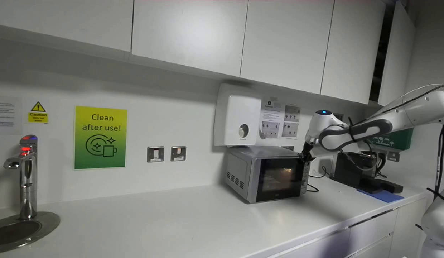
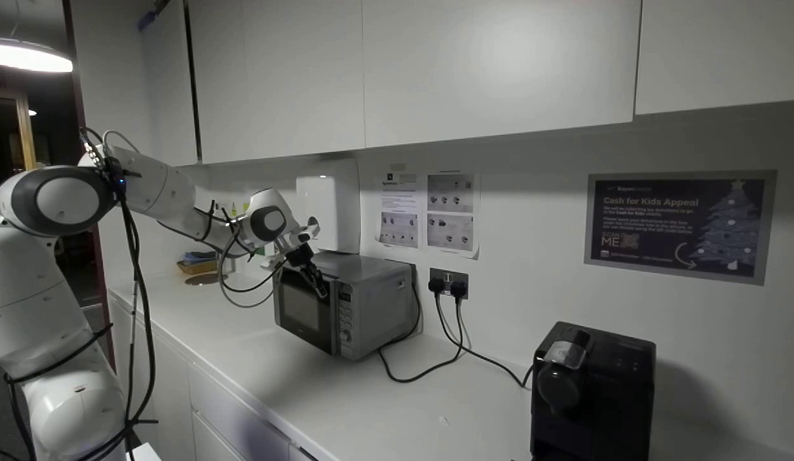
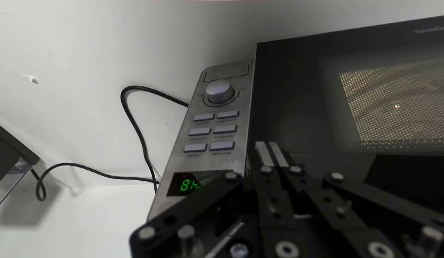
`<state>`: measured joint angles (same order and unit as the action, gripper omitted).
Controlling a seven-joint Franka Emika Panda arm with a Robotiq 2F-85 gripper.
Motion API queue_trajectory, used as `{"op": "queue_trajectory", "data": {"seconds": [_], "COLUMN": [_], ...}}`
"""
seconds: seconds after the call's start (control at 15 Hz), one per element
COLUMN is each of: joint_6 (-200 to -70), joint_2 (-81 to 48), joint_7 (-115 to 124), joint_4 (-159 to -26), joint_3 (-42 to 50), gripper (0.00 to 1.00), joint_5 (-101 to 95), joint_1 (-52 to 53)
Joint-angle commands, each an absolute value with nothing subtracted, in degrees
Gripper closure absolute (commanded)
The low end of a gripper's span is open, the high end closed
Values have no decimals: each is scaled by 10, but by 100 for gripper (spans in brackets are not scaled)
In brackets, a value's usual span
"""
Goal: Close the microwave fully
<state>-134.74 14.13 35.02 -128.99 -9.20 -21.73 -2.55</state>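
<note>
Robotiq gripper [image 3: 271, 154], jaws together, at the edge of the door [image 3: 347, 96] beside the control panel [image 3: 211, 159], lower centre of the wrist view; contact unclear.
Wall cupboards [image 1: 188, 32], white, across the top of both exterior views.
Worktop [image 1: 146, 222], white, beneath.
Microwave [image 1: 266, 175], silver-grey, on worktop, right of centre in an exterior view; brand mark “igenix” [image 3: 430, 30] inverted on door.
Poster [image 2: 679, 225], “Cash for Kids Appeal”, right in an exterior view.
Notice [image 1: 100, 138], “Clean after use!”, left in an exterior view.
Sticker [image 1: 38, 117], “Caution Very hot water”, further left.

"igenix" logo [image 3: 430, 30] on microwave door [image 3: 351, 104]
</note>
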Motion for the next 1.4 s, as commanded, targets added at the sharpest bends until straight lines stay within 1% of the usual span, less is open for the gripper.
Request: {"op": "queue_trajectory", "data": {"seconds": [0.0,0.87,1.33], "joint_6": [-1381,-1380,-1354], "joint_2": [128,129,136], "joint_7": [358,357,339], "joint_4": [-1277,-1279,-1281], "joint_3": [-93,-93,-91], "gripper": [100,100,100], "joint_5": [-249,-262,-230], "joint_1": [-31,-29,-20]}}
